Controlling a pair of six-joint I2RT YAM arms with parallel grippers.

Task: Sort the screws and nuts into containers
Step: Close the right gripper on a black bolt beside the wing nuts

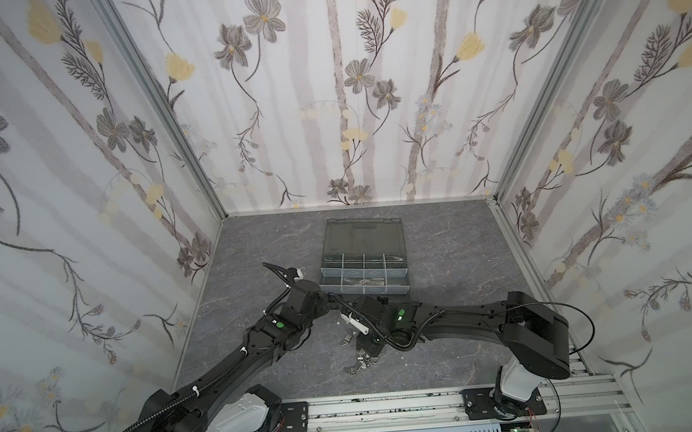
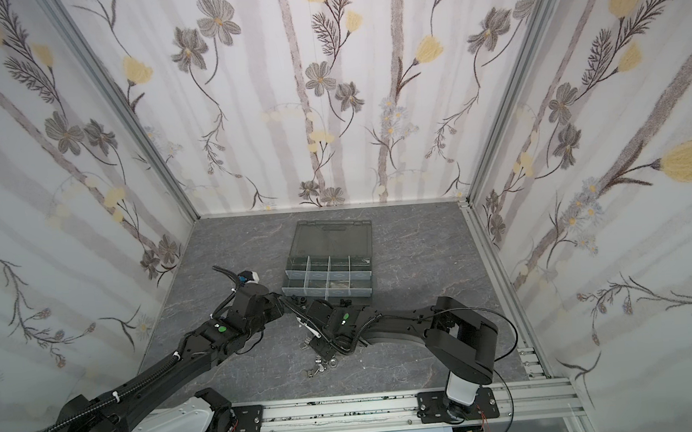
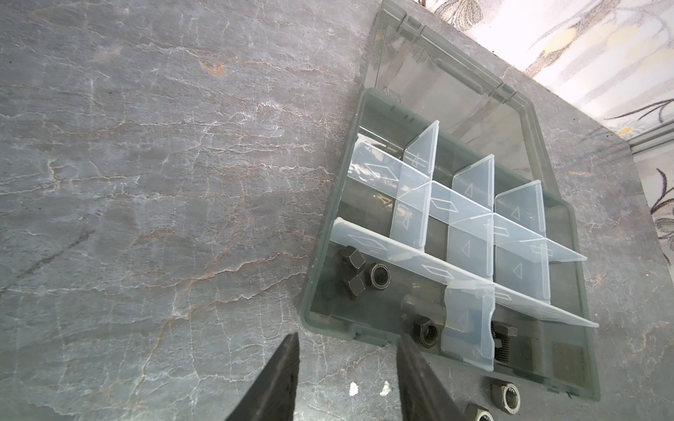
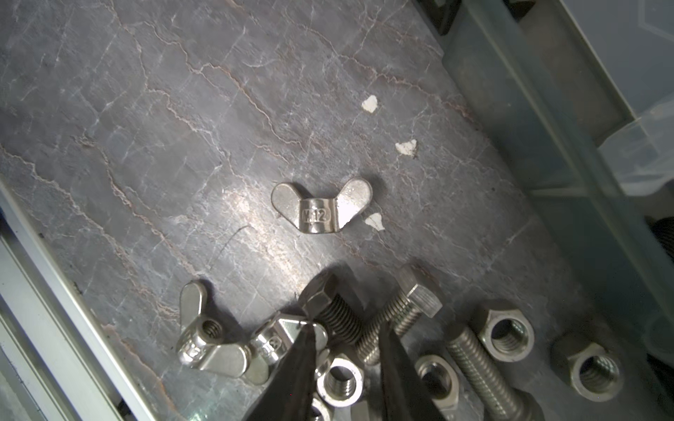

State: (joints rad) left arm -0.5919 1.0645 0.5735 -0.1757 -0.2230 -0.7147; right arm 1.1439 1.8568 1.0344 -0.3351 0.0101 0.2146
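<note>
Screws [image 4: 477,368], silver, hex-headed and threaded, lay jumbled with hex nuts [image 4: 505,333] and wing nuts [image 4: 321,206] on the grey table [image 4: 182,145], at six o'clock from the organiser case [image 1: 401,289]. The right gripper [image 4: 346,326] stood parted over them; the left gripper [image 3: 348,337] gaped empty near black nuts [image 3: 379,275] in a translucent-walled compartment [image 3: 364,302].

Arms: the left arm [image 1: 230,367] and right arm [image 1: 468,315] are showing black, boxy links.
Bases: white housings [image 1: 241,414] are sitting on black bolted plates [image 1: 293,416].
Cables: a ribbed black conduit [image 1: 157,408] is running along the left arm, tied with white zip ties [image 1: 196,389].
Lights: a green light [image 1: 279,324] is glowing on each forearm.
Grippers: the left gripper [image 3: 348,335] and right gripper [image 4: 346,324] are showing dark, wedge-tapered fingers.
</note>
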